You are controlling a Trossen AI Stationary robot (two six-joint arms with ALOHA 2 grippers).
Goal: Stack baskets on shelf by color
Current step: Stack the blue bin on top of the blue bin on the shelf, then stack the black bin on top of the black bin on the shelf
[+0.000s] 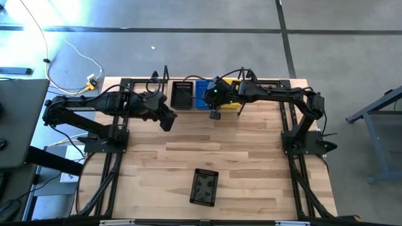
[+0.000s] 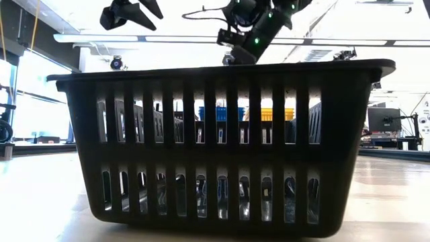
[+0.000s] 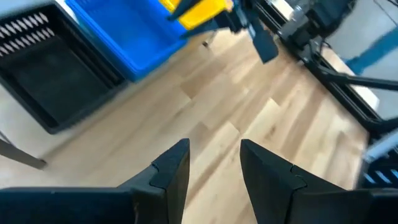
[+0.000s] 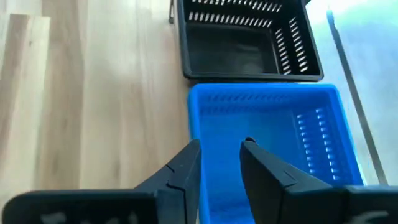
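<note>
Three groups of baskets stand in a row at the table's far edge: black point(image 1: 183, 95), blue point(image 1: 202, 94) and yellow point(image 1: 229, 95). How many are stacked in each I cannot tell. One more black basket point(image 1: 204, 186) rests on its base near the table's near edge and fills the low view point(image 2: 222, 141). My left gripper point(image 1: 168, 122) point(image 3: 214, 155) hovers open over bare wood in front of the black basket point(image 3: 43, 74). My right gripper point(image 1: 215, 115) point(image 4: 221, 155) is open, raised above the near rim of the blue basket point(image 4: 267, 130).
An upright black rod point(image 4: 171, 9) stands beside the black basket point(image 4: 249, 43) on the shelf. The arms' black base frames point(image 1: 110, 157) point(image 1: 301, 163) run along the table's left and right sides. Bare wood lies between the far row and the lone black basket.
</note>
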